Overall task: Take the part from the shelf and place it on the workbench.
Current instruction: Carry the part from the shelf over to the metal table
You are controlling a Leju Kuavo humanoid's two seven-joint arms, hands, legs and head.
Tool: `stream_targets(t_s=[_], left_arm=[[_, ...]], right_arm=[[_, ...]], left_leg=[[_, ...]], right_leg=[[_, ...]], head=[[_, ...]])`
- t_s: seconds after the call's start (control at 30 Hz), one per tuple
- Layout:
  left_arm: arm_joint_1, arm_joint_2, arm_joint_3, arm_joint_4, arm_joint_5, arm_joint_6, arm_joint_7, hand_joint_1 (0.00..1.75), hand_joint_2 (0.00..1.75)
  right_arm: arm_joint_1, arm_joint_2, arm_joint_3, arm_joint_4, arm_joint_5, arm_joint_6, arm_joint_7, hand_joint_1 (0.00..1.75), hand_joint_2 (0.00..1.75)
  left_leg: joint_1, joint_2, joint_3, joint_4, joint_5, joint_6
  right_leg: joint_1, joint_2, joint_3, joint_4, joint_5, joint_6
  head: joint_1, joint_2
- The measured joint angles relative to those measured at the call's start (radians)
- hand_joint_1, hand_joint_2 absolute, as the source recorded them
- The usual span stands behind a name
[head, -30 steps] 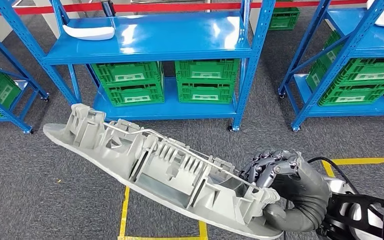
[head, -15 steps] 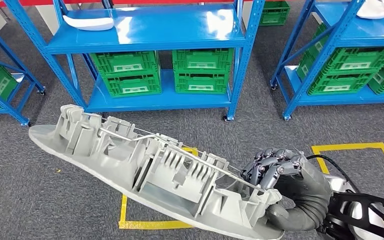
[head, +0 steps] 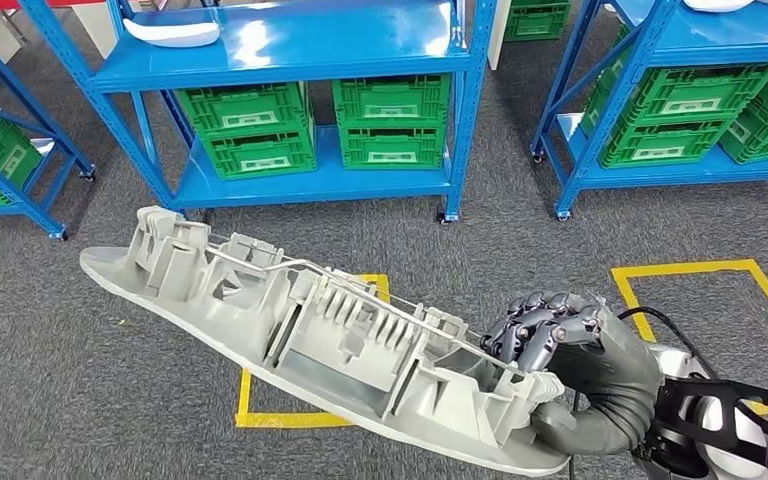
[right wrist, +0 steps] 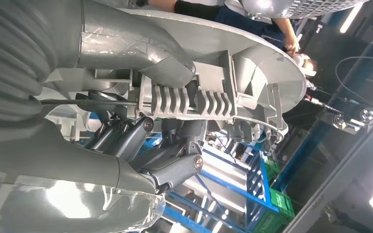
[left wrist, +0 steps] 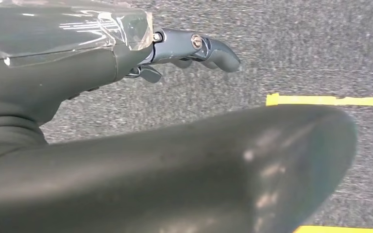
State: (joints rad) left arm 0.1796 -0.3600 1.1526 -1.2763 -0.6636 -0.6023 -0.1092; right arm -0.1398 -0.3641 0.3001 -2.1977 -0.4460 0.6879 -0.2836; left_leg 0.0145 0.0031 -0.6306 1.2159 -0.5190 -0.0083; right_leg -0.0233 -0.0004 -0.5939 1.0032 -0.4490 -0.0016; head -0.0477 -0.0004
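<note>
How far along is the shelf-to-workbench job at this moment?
The pick-up looks done: the right hand holds the long grey part by one end, out over the carpet in front of the blue shelf. The carry is in hand. The left hand hangs with nothing in it. The placing is left: no workbench is in view, and the part rests on nothing.

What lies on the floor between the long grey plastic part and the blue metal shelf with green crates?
In the head view, bare grey carpet lies between the long grey plastic part and the blue metal shelf; yellow floor tape shows at the part's edge.
</note>
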Motion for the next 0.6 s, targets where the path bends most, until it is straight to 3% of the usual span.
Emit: stream_targets(t_s=[0.07,0.13,0.2,0.23,0.27,0.33,0.37,0.4,0.43,0.47,0.53,0.6], left_arm=[[0.003,0.001,-0.007,-0.013,0.008,0.002,0.006,0.00,0.00],[0.007,0.003,-0.012,-0.022,0.013,0.004,0.009,0.00,0.00],[0.013,0.003,-0.017,-0.027,0.015,0.005,0.010,0.00,0.00],[0.015,0.002,-0.020,-0.029,0.016,0.005,0.010,0.00,0.00],[0.016,0.001,-0.024,-0.031,0.017,0.005,0.011,0.00,0.00],[0.016,0.000,-0.028,-0.031,0.020,0.005,0.011,0.00,0.00],[0.016,-0.001,-0.030,-0.031,0.022,0.005,0.012,0.00,0.00],[0.016,-0.001,-0.031,-0.031,0.023,0.005,0.012,0.00,0.00],[0.016,-0.002,-0.033,-0.030,0.025,0.005,0.012,0.00,0.00],[0.016,-0.002,-0.036,-0.029,0.026,0.006,0.012,0.00,0.00],[0.016,-0.003,-0.043,-0.027,0.029,0.006,0.010,0.00,0.00],[0.017,-0.004,-0.046,-0.024,0.030,0.008,0.006,0.00,0.00]], right_arm=[[0.001,0.000,-0.004,0.000,0.001,0.001,-0.002,1.75,1.75],[0.003,0.000,-0.008,0.000,0.002,0.002,-0.005,1.75,1.75],[0.005,-0.001,-0.012,0.000,0.002,0.002,-0.007,1.75,1.75],[0.005,-0.002,-0.014,0.000,0.002,0.003,-0.009,1.75,1.75],[0.005,-0.003,-0.015,0.000,0.002,0.004,-0.010,1.75,1.75],[0.006,-0.004,-0.018,0.000,0.004,0.005,-0.011,1.75,1.75],[0.006,-0.005,-0.019,0.000,0.004,0.006,-0.011,1.75,1.75],[0.007,-0.005,-0.020,0.000,0.006,0.006,-0.011,1.75,1.75],[0.007,-0.005,-0.020,0.000,0.007,0.006,-0.011,1.75,1.75],[0.006,-0.005,-0.021,0.000,0.009,0.006,-0.011,1.75,1.75],[0.003,-0.005,-0.021,0.000,0.011,0.007,-0.011,1.75,1.75],[0.000,-0.006,-0.021,-0.002,0.010,0.011,-0.011,1.75,1.75]], left_leg=[[-0.006,-0.008,0.112,-0.150,0.001,0.019],[-0.016,-0.013,0.164,-0.235,-0.017,0.032],[-0.021,-0.009,0.159,-0.251,0.002,0.041],[-0.020,-0.006,0.153,-0.260,0.016,0.047],[-0.019,-0.002,0.144,-0.269,0.033,0.053],[-0.019,0.002,0.118,-0.274,0.061,0.062],[-0.021,0.003,0.101,-0.272,0.074,0.064],[-0.023,0.005,0.083,-0.269,0.086,0.064],[-0.024,0.007,0.065,-0.265,0.097,0.063],[-0.024,0.008,0.045,-0.258,0.107,0.061],[-0.024,0.011,0.008,-0.238,0.122,0.054],[-0.025,0.015,-0.019,-0.217,0.134,0.045]], right_leg=[[0.002,0.001,-0.014,-0.001,0.018,0.007],[-0.003,0.000,-0.019,-0.006,0.037,0.020],[-0.006,0.000,-0.023,-0.012,0.051,0.032],[-0.005,0.000,-0.031,-0.004,0.042,0.032],[-0.003,0.000,-0.043,0.020,0.014,0.026],[-0.001,0.000,-0.076,0.124,-0.077,0.011],[-0.001,0.000,-0.091,0.190,-0.115,0.010],[-0.002,0.000,-0.097,0.244,-0.131,0.016],[-0.002,0.000,-0.090,0.273,-0.126,0.027],[-0.003,0.000,-0.068,0.270,-0.106,0.040],[-0.004,-0.008,0.024,0.164,-0.072,0.057],[0.001,-0.023,0.113,0.024,-0.090,0.047]], head=[[0.001,0.000],[0.000,0.000],[-0.002,0.000],[-0.002,0.000],[0.000,0.000],[0.003,0.000],[0.004,0.000],[0.004,0.000],[0.004,0.000],[0.004,0.000],[0.004,0.000],[0.004,0.000]])
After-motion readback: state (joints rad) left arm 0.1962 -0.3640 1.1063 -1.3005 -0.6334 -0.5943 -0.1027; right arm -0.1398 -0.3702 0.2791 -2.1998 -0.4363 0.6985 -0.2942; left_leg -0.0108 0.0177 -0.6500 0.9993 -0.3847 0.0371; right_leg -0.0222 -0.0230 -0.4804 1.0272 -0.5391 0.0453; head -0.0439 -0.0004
